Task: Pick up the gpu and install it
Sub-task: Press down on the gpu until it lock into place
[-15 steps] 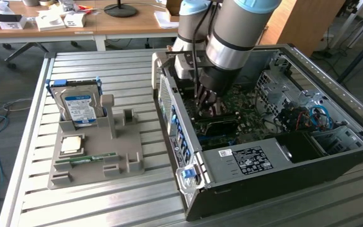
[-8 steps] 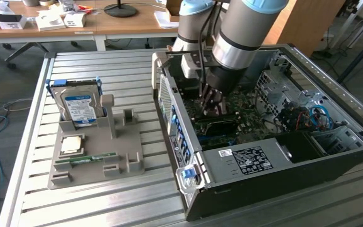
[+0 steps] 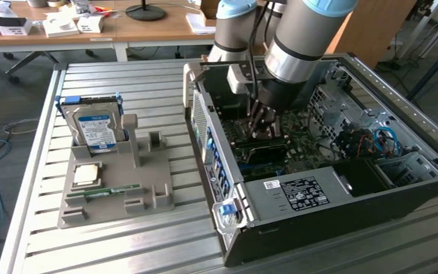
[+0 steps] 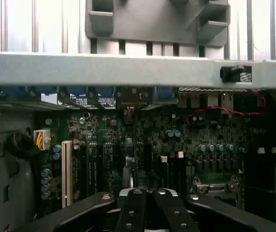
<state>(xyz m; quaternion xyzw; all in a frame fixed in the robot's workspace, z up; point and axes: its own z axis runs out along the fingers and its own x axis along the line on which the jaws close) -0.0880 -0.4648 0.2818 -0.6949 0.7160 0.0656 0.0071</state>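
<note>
Gripper (image 3: 264,130) is down inside the open PC case (image 3: 432,171), over the motherboard (image 4: 142,145). Fingers (image 4: 133,210) pressed together; can't tell if they pinch anything.

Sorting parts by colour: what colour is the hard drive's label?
Blue and white label, clearest in the exterior view.

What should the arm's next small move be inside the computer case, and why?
Probably ease straight down a little: the gripper is shut, low over the motherboard inside the case; whether the gpu is seated yet isn't clear.
</note>
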